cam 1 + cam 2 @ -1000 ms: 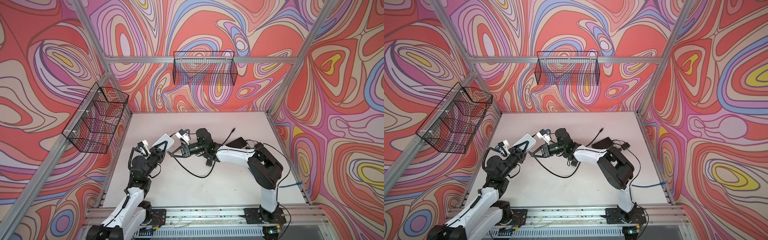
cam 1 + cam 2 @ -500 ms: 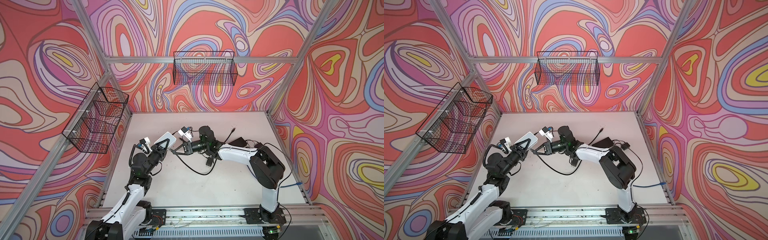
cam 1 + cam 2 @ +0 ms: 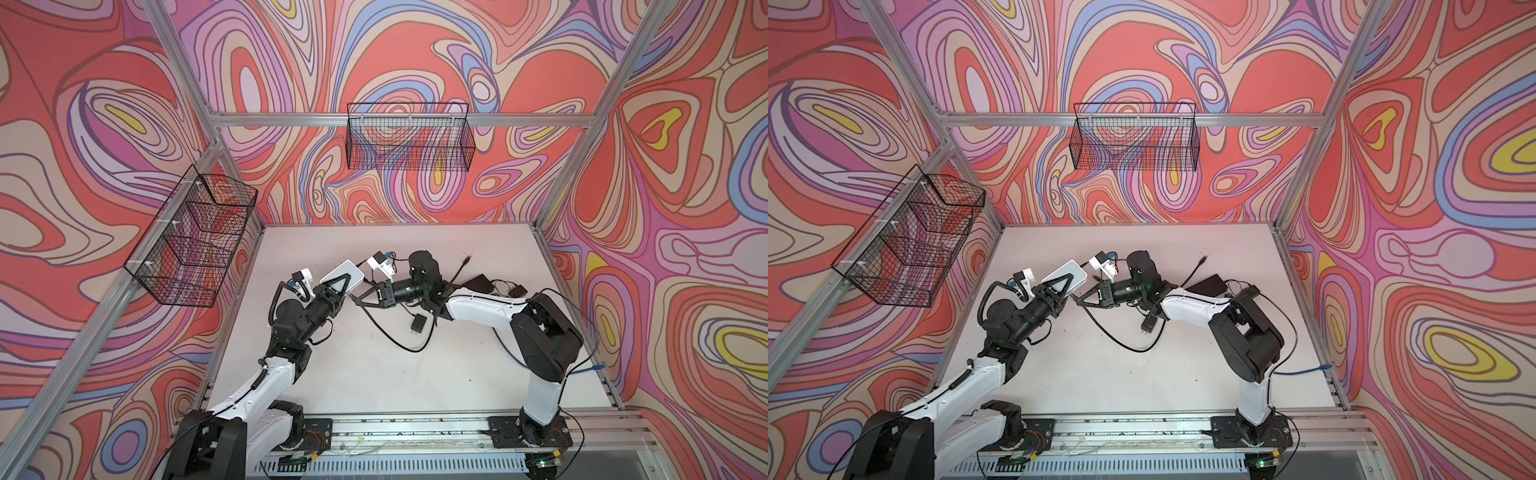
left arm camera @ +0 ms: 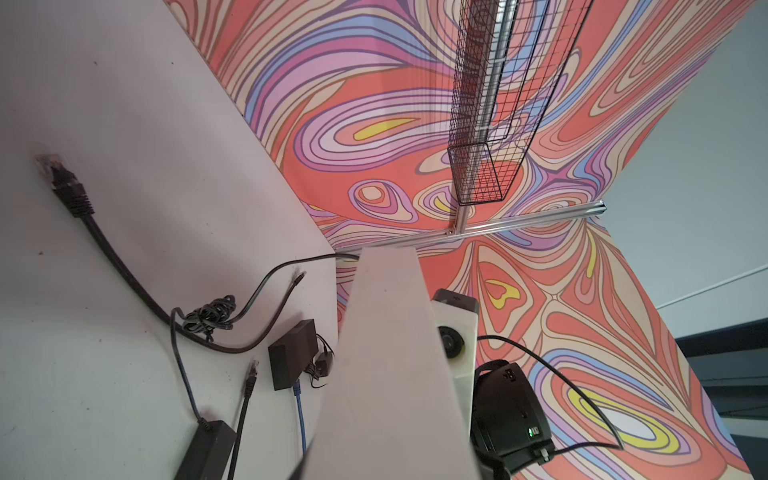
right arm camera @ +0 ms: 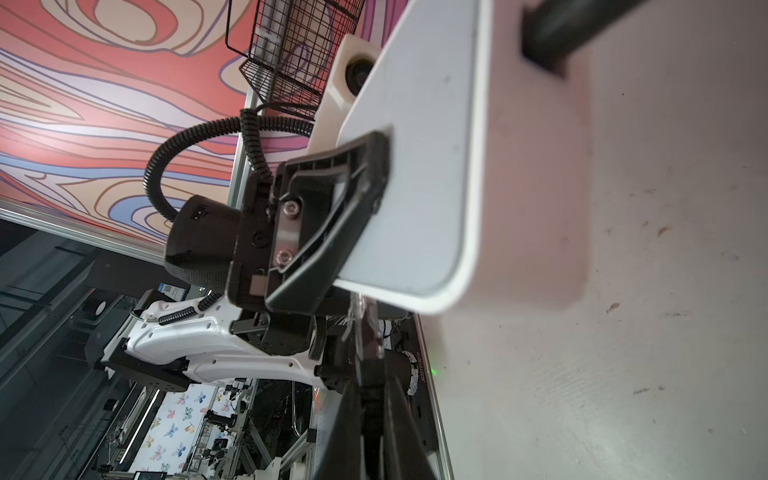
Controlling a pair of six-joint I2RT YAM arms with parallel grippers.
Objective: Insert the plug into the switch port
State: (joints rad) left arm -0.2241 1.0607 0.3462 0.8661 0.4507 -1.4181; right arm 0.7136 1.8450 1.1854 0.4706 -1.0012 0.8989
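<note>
left tool [image 3: 337, 289] clamped on a flat white plastic switch [image 3: 349, 274]; right tool [image 3: 358, 297] pinching a clear-tipped black cable plug [image 5: 365, 332] just beside its edge.

High up and far off in both top views, looking down on the same whole counter [image 3: 374, 374]. Very close from each wrist: from the left, along the white switch [image 4: 386, 374] toward a wall corner; from the right, straight at that same switch.

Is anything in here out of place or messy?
The white switch is off the table, gripped tilted in the left tool; the right tool holds the plug close by. Loose cables and a black adapter lie tangled at the table's far right. Nothing looks spilled or broken.
</note>
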